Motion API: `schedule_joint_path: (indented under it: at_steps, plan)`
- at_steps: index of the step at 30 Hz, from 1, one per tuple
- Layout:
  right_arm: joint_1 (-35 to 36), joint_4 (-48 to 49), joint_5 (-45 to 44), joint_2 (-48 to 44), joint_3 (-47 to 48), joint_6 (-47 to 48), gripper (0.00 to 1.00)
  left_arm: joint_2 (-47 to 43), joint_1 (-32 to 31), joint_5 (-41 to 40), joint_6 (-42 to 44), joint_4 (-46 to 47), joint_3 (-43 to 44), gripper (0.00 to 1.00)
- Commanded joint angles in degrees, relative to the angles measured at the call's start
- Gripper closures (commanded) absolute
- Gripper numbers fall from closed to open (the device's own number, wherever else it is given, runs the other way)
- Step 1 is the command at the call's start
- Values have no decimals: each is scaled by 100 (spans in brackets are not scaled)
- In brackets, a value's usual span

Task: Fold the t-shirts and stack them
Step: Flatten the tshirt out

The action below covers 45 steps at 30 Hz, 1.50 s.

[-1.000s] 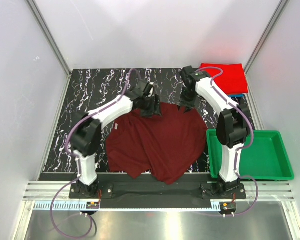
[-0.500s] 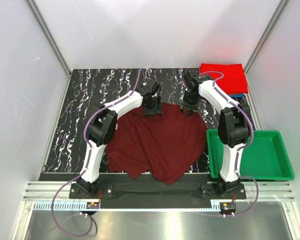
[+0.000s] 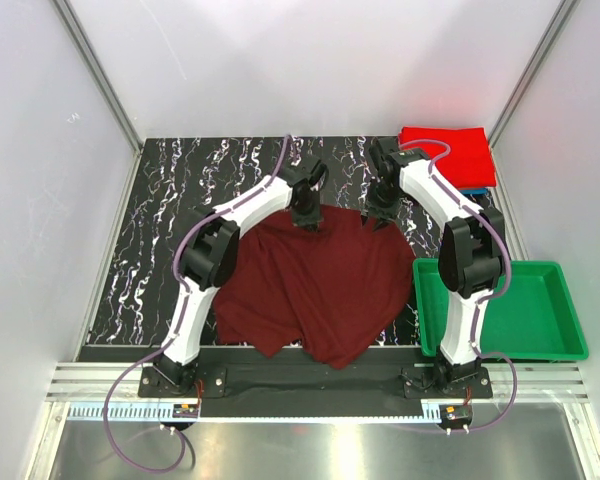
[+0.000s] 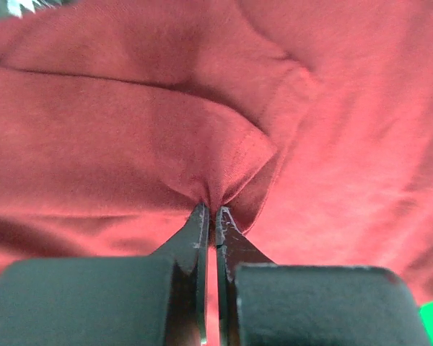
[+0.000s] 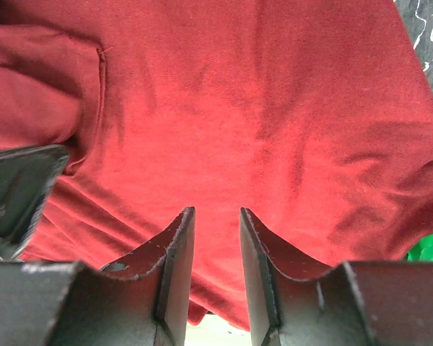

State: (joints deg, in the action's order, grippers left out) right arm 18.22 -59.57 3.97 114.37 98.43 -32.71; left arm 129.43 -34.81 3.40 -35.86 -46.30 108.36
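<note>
Right, the maroon t-shirt (image 3: 315, 290) lies crumpled mid-frame on the surface (image 3: 180, 200), not yet spread flat. My left end effector (image 4: 211, 214) is clamped on its upper edge. The right end effector (image 5: 215, 220) stands apart, seemingly gripping nothing, so it should pinch next.

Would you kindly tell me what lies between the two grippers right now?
Only the far edge of the maroon shirt lies between the left gripper and the right gripper, as the top view shows.

top: high, downward | 2 wrists: close | shared: maroon shirt (image 3: 320, 280)
</note>
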Motion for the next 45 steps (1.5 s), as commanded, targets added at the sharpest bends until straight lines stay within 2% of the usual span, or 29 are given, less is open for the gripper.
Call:
schedule_joint_path:
  at_steps: [1, 3, 4, 6, 8, 12, 15, 18, 20, 21, 22, 25, 29, 31, 35, 39, 45]
  plan:
    - [-2, 130, -45, -283, 71, 46, 61, -662, 105, -322, -35, -546, 521, 100]
    - [-2, 147, -1, -239, 88, -69, 62, -1409, 254, -505, -202, -556, 83, 100]
    - [-2, 165, 25, -248, 54, -156, 62, -1707, 447, -524, -246, -468, -572, 100]
    - [-2, 305, 69, -336, -182, -183, 62, -2428, 650, -516, -317, -257, -1226, 100]
    - [6, 367, 113, -450, -368, -218, 61, -2911, 983, -507, -247, -108, -2146, 100]
    - [-2, 507, 157, -661, -885, -227, 60, -3387, 1598, -507, -220, 42, -3450, 98]
    - [15, 613, 131, -933, -1237, -201, 59, -3608, 2108, -516, -80, 376, -3944, 95]
    - [15, 605, 26, -1171, -1458, -192, 58, -3512, 2390, -639, 140, 394, -3779, 92]
    - [6, 552, -1, -1268, -1493, -201, 58, -3337, 2514, -569, 210, 351, -3647, 81]
    - [6, 526, -10, -1285, -1502, -209, 59, -3284, 2531, -586, 211, 272, -3524, 59]
    - [15, 499, -19, -1320, -1511, -244, 59, -3301, 2531, -629, 211, 193, -3401, 50]
    - [15, 499, -10, -1364, -1590, -297, 58, -3660, 2453, -595, 290, 358, -3688, 39]
    - [15, 517, 8, -1347, -1660, -341, 58, -4678, 2216, -377, 212, 815, -4530, 36]
    - [6, 525, 16, -1329, -1669, -350, 58, -4891, 1988, -147, 36, 1148, -4928, 36]
    - [6, 526, 25, -1320, -1669, -368, 58, -5076, 1723, -77, -1147, 1421, -5648, 35]
    - [6, 543, 8, -1356, -1748, -333, 58, -5234, 1539, 214, -1985, 2519, -6448, 37]
    - [15, 561, -45, -1470, -1942, -254, 58, -4585, 1170, -85, -2443, 2249, -6124, 40]
